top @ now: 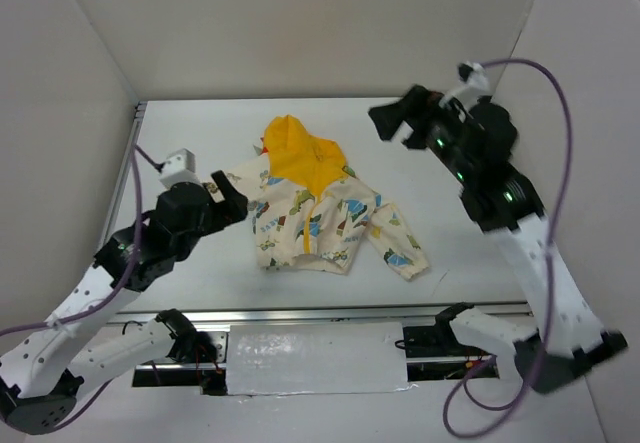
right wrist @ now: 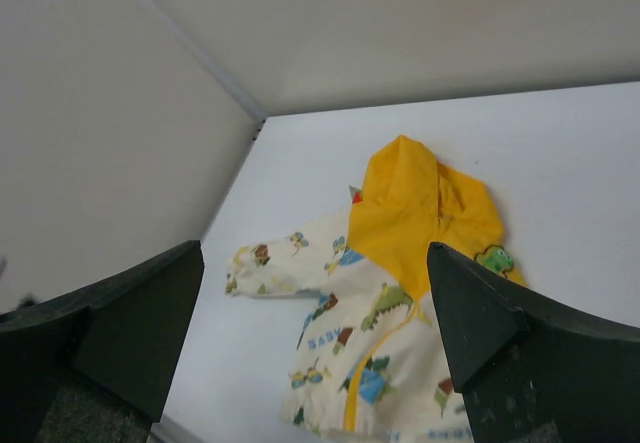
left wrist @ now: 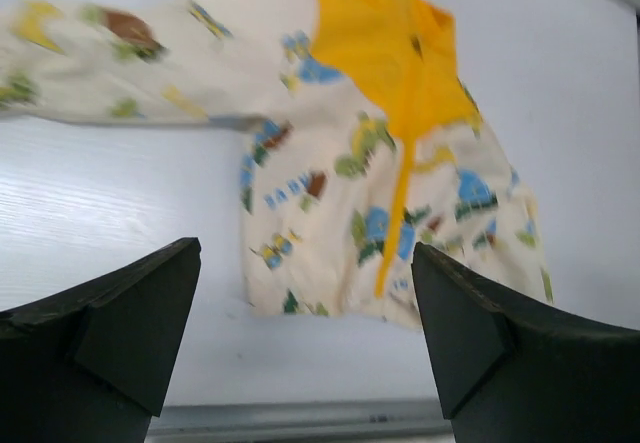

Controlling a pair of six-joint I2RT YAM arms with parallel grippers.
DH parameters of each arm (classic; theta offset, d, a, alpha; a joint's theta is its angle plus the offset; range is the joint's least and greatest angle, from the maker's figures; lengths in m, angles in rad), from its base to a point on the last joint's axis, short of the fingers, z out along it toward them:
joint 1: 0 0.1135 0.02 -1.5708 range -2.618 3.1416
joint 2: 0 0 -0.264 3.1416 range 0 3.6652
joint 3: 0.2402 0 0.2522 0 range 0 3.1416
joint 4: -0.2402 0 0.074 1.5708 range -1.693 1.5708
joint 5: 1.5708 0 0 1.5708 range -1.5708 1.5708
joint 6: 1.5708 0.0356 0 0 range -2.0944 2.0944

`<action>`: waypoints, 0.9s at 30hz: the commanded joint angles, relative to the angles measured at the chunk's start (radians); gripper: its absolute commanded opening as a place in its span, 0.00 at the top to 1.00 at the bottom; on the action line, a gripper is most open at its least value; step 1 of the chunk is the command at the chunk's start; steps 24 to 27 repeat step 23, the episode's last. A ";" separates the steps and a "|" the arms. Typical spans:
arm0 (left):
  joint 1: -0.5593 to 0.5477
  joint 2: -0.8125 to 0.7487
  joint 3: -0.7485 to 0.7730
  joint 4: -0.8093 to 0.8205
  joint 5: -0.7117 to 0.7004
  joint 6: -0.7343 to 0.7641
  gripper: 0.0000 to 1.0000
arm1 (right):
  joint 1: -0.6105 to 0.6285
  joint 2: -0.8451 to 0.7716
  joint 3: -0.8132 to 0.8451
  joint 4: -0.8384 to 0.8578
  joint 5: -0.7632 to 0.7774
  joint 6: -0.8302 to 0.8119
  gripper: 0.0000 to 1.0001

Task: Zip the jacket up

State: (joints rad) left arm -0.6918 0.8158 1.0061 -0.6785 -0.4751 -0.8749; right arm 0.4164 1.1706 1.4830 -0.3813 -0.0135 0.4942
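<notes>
The jacket (top: 320, 213) lies flat on the white table, cream with small coloured figures, its yellow hood (top: 300, 153) toward the back and the yellow zipper trim (top: 312, 221) running down its front. It also shows in the left wrist view (left wrist: 340, 173) and the right wrist view (right wrist: 390, 303). My left gripper (top: 238, 201) is open and empty, raised beside the jacket's left sleeve. My right gripper (top: 390, 123) is open and empty, raised above the table at the back right of the jacket.
White walls enclose the table on three sides. A metal rail (top: 330, 311) runs along the near edge, with a white block (top: 315, 358) below it. Cables hang from both arms.
</notes>
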 commanded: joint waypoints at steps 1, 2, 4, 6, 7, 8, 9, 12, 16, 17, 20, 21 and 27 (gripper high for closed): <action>0.044 -0.009 0.161 -0.260 -0.305 -0.013 0.01 | 0.005 -0.247 -0.168 -0.117 0.010 -0.048 0.00; 0.046 -0.013 0.213 -0.280 -0.382 0.000 0.01 | 0.005 -0.364 -0.241 -0.129 0.003 -0.040 0.00; 0.049 -0.033 0.253 -0.329 -0.448 0.017 0.01 | 0.005 -0.527 -0.318 -0.175 -0.003 -0.010 0.00; 0.051 -0.075 0.273 -0.336 -0.496 0.052 0.01 | 0.005 -0.615 -0.342 -0.218 0.006 0.018 0.00; 0.051 -0.095 0.272 -0.331 -0.503 0.083 0.01 | 0.005 -0.685 -0.348 -0.263 0.006 0.020 0.00; 0.051 -0.140 0.261 -0.326 -0.511 0.100 0.01 | 0.005 -0.712 -0.345 -0.289 0.012 0.020 0.00; 0.051 -0.164 0.253 -0.325 -0.508 0.114 0.01 | 0.004 -0.735 -0.336 -0.353 0.042 0.018 0.00; 0.049 -0.253 0.232 -0.337 -0.496 0.136 0.01 | 0.005 -0.787 -0.259 -0.485 0.092 -0.005 0.00; 0.049 -0.314 0.204 -0.375 -0.468 0.143 0.01 | 0.007 -0.819 -0.236 -0.557 0.156 -0.026 0.00; 0.049 -0.322 0.200 -0.394 -0.465 0.140 0.01 | 0.005 -0.825 -0.239 -0.564 0.168 -0.028 0.00; 0.049 -0.323 0.186 -0.406 -0.450 0.131 0.01 | 0.005 -0.847 -0.266 -0.562 0.202 -0.020 0.00; 0.051 -0.322 0.181 -0.408 -0.447 0.128 0.01 | 0.005 -0.854 -0.280 -0.551 0.199 -0.022 0.00; 0.049 -0.317 0.177 -0.400 -0.442 0.132 0.01 | 0.005 -0.852 -0.285 -0.547 0.198 -0.022 0.00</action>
